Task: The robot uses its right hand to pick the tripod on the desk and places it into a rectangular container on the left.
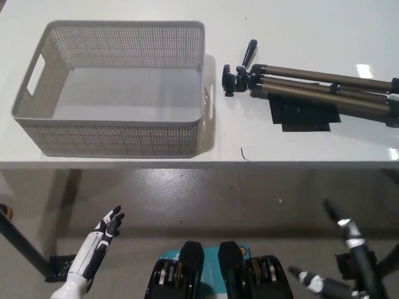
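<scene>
The tripod (312,87) lies folded on its side at the right of the white desk (299,28), its black head and handle pointing toward the container (118,134), its bronze-coloured legs bundled and running off the picture's right edge. Part of it rests over a patch of black tape (305,115) stuck to the desk.

I judge it a stiff, fairly weighty load, metal tubes with a heavier head at one end, so it will likely tip head-down if I take it too far along the legs. The tubes look smooth and may slide in my fingers. My best hold, as I read it, is across the bundled legs just beside the head, where the three tubes sit close together and the weight should balance.

The grey perforated container stands empty at the left of the desk, just beside the tripod's head but apart from it; the tripod looks longer than the basket, so it may have to rest slanted.

My black right hand (340,249) hangs low at the lower right, below the desk edge, well apart from the tripod, fingers spread and holding nothing. My white left hand (106,227) rests at the lower left, likewise spread and empty.
</scene>
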